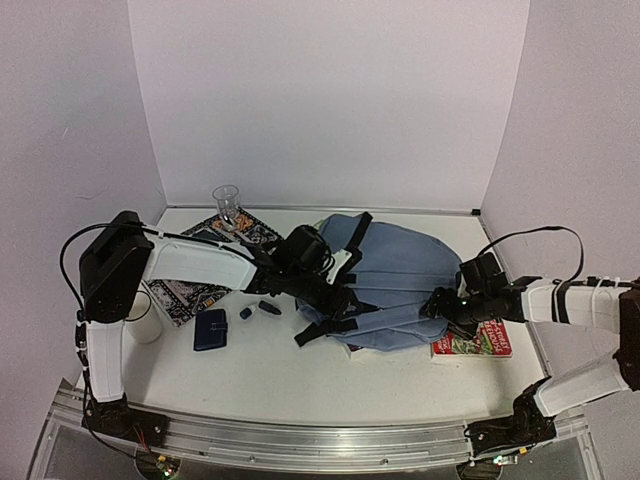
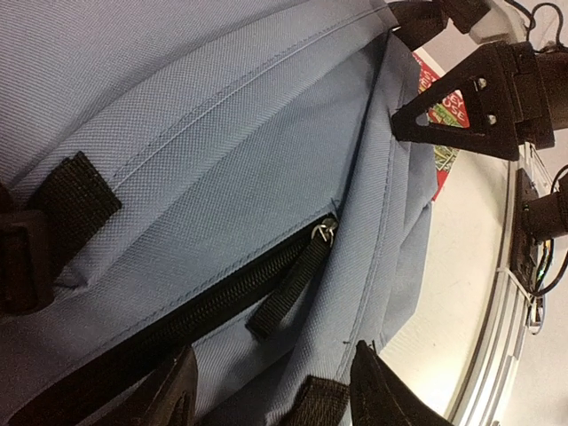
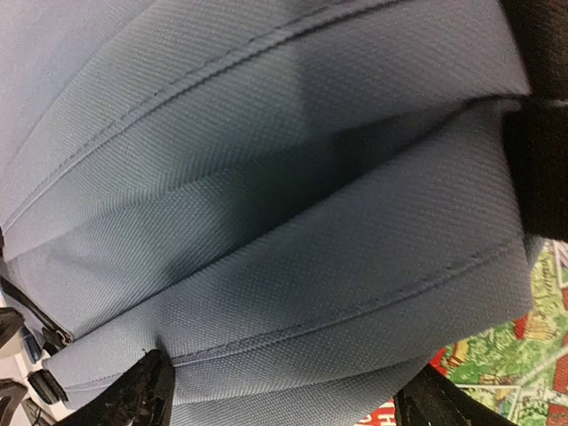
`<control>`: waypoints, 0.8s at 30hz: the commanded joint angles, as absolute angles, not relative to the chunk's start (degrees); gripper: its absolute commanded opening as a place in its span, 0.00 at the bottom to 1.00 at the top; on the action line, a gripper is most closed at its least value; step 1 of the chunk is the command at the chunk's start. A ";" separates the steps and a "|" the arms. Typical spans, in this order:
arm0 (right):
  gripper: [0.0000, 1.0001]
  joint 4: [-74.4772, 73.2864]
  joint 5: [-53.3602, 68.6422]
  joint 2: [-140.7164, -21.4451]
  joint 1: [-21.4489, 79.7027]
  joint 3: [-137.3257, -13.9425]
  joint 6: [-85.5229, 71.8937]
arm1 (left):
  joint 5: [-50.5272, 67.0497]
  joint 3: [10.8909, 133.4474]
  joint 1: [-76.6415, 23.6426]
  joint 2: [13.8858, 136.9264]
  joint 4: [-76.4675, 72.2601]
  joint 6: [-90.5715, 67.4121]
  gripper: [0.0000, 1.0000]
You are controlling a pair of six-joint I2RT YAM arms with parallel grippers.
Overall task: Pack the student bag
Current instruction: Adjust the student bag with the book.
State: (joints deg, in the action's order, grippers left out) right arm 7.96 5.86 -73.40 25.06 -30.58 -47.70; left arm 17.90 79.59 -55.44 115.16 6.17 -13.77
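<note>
1. The student bag (image 1: 400, 270) lies on the surface (image 1: 300, 390), long axis left-right
2. Its zipper pull (image 2: 288, 288) sits just ahead of the left fingers (image 2: 169, 395), apart, empty; nearer arm
3. The right fingers (image 3: 138, 395), apart, empty, at its right end

The student bag (image 1: 410, 265) lies flat on the table (image 1: 270, 370), rounded, soft grey-blue fabric (black straps, dark zipper).

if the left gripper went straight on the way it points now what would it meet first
Most likely the black zipper pull tab on the student bag, which lies just ahead of the left gripper. Depth is unclear, so the bag's fabric beside it could come first.
</note>
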 commanded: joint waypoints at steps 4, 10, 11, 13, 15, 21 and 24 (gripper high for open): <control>0.80 13.97 14.41 -76.11 25.38 -30.91 -42.69 | 15.47 86.44 -55.55 119.48 7.79 -14.59 0.48; 0.80 14.06 15.73 -76.43 25.40 -31.19 -41.69 | 8.84 88.84 -55.57 121.41 12.36 -13.46 0.39; 0.81 14.06 15.70 -76.42 25.40 -31.27 -41.59 | 8.42 88.30 -55.67 121.47 12.49 -13.52 0.42; 0.81 14.10 15.72 -76.60 25.40 -31.65 -41.40 | 7.76 87.31 -55.93 121.51 12.68 -13.40 0.46; 0.81 14.15 15.98 -77.05 25.38 -32.28 -41.17 | 7.39 86.55 -56.66 121.39 13.03 -12.14 0.49; 0.82 14.93 16.97 -79.26 25.38 -33.63 -40.61 | 4.32 86.53 -59.99 120.99 14.52 -7.39 0.61; 0.81 15.68 17.43 -80.09 25.40 -33.77 -40.76 | 3.11 86.62 -60.99 121.27 14.89 -6.42 0.64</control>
